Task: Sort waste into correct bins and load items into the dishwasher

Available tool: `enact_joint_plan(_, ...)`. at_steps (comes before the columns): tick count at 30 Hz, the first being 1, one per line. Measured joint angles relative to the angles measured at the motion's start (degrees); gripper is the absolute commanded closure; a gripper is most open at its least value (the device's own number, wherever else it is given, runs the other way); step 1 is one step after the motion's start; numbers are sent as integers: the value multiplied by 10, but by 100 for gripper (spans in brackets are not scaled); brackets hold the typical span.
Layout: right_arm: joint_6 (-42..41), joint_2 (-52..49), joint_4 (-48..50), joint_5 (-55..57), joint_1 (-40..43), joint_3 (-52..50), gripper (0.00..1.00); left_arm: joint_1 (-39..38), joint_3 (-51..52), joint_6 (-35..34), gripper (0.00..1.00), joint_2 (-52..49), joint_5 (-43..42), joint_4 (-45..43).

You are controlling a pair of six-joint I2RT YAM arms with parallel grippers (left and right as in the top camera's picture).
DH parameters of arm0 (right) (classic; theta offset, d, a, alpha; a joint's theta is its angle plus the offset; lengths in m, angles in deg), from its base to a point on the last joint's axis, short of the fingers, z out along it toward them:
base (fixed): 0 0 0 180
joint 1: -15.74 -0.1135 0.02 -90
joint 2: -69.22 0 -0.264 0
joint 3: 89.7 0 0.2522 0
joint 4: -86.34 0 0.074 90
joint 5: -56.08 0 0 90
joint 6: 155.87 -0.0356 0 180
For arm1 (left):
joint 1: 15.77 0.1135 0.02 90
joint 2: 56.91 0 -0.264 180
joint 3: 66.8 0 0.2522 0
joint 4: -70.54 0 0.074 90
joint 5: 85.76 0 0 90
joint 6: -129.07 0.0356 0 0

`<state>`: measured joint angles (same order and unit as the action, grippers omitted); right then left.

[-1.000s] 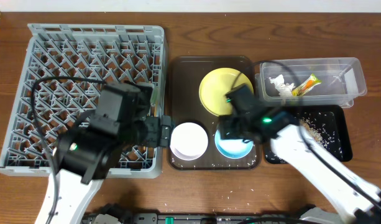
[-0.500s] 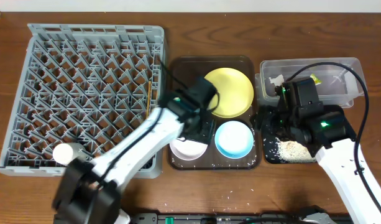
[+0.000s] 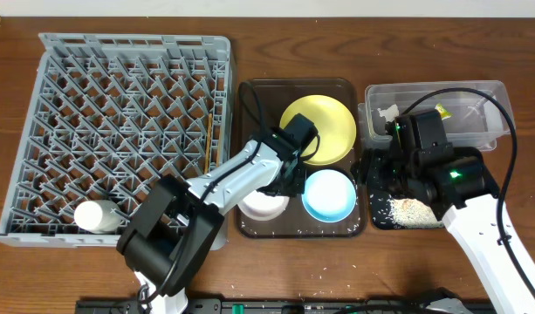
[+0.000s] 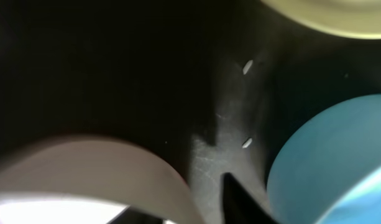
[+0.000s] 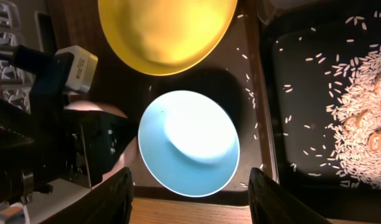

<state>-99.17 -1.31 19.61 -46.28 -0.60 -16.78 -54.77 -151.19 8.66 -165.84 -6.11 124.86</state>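
On the brown serving tray (image 3: 250, 96) sit a yellow plate (image 3: 332, 118), a white bowl (image 3: 260, 208) and a light blue bowl (image 3: 328, 196). My left gripper (image 3: 280, 181) is down at the white bowl (image 4: 84, 168), with its rim between the two dark fingers (image 4: 240, 199), closing on it. The right gripper (image 3: 370, 172) hangs open near the black tray's left edge. In its wrist view the blue bowl (image 5: 189, 142) lies ahead of the open gripper (image 5: 193, 205). Rice (image 3: 411, 209) is piled in the black tray (image 3: 380, 221). The clear tub (image 3: 476, 92) holds a tissue (image 3: 387, 114) and a wrapper (image 3: 440, 111).
The big grey dish rack (image 3: 127, 52) fills the left side. Thin wooden chopsticks (image 3: 211, 131) lie along its right edge and a white rounded object (image 3: 97, 215) sits in its front left corner. Loose rice grains (image 5: 249, 93) dot the brown tray.
The left arm swung from over the rack to the white bowl and its jaws are closing on the rim. The right arm pulled back from the blue bowl to over the black tray.
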Motion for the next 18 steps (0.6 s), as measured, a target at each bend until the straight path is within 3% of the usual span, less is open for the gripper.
enact_joint_plan(11, 0, 0, 0, -1, 0, 0, 43, 7, -7, 9, 92, 22, -16, 23)
enact_joint_plan(18, 0, 0, 0, -1, 0, 0, 42, 68, -24, 65, 92, 186, -103, 29)
